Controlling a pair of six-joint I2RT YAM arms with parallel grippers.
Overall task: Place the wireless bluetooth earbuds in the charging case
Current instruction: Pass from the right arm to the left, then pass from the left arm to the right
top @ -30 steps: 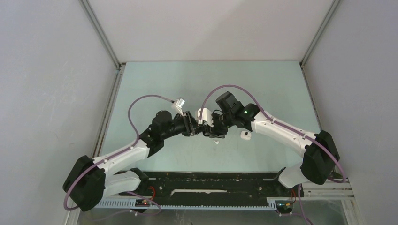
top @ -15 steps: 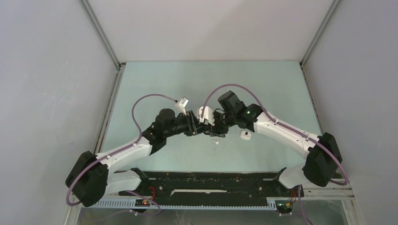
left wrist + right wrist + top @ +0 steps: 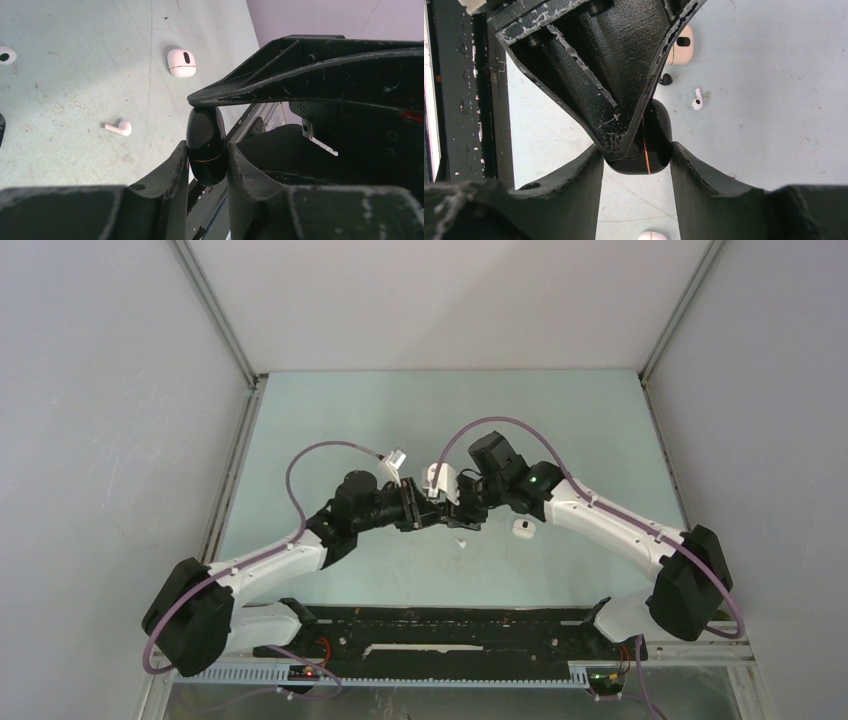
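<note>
Both arms meet above the middle of the table around a glossy black charging case (image 3: 206,145) with a thin orange seam. My left gripper (image 3: 206,150) is shut on its narrow sides. My right gripper (image 3: 636,155) grips the same case (image 3: 651,145) across its wider faces from the opposite side. In the top view the two grippers (image 3: 425,515) (image 3: 447,515) touch tip to tip and hide the case. A white stemmed earbud (image 3: 118,128) lies on the table below, another white earbud (image 3: 696,100) in the right wrist view. A black earbud (image 3: 666,79) lies near it.
A pale closed case (image 3: 181,62) lies on the table beyond the white earbud, the same case (image 3: 520,528) right of the grippers in the top view. The same pale case (image 3: 651,235) shows at the bottom edge. A white round piece (image 3: 5,54) lies far left. Grey walls enclose the table.
The left gripper's jaws have closed onto the black case. Both grippers have shifted slightly to the right; the right grip is unchanged.
</note>
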